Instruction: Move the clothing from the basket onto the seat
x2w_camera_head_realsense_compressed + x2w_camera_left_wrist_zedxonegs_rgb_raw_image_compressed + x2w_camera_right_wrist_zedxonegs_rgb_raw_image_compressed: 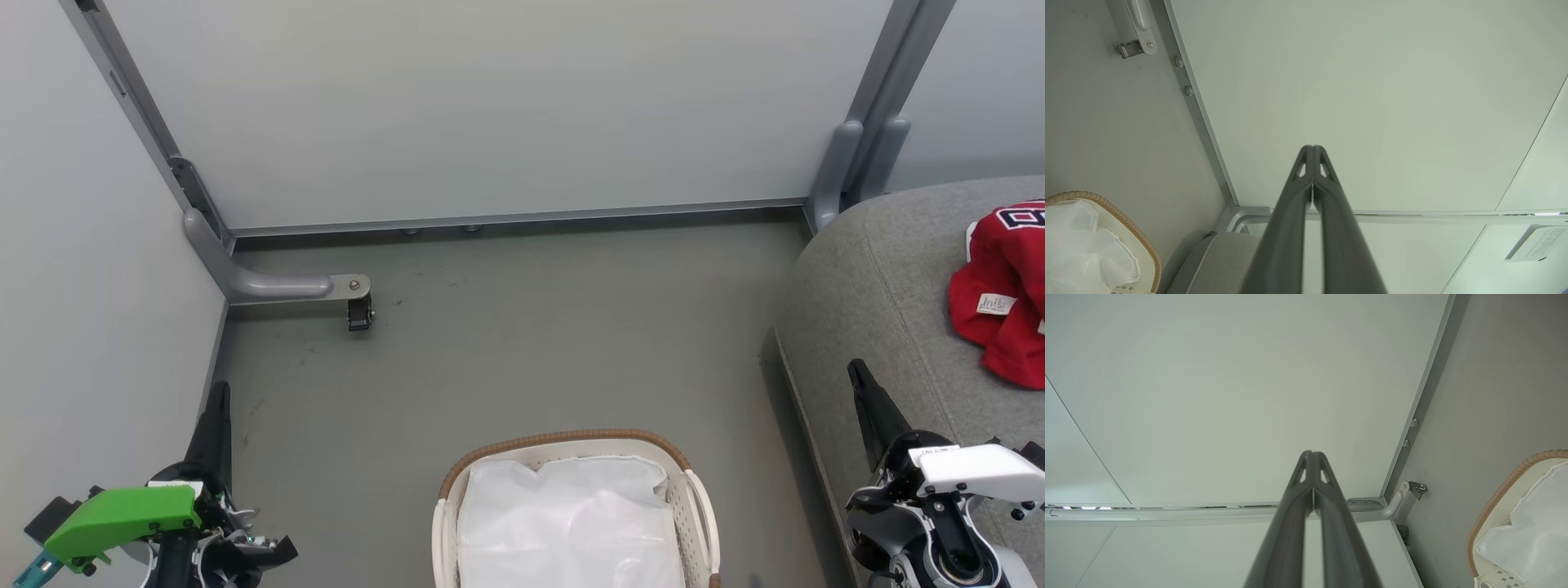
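On the grey floor the basket holds a white liner, the red clothing lies bunched on the seat, and the left gripper and right gripper each have their fingers pressed together on nothing.

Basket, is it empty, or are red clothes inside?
Empty of clothes in the part that shows: the basket holds just its white liner. The red clothing lies crumpled on the grey seat.
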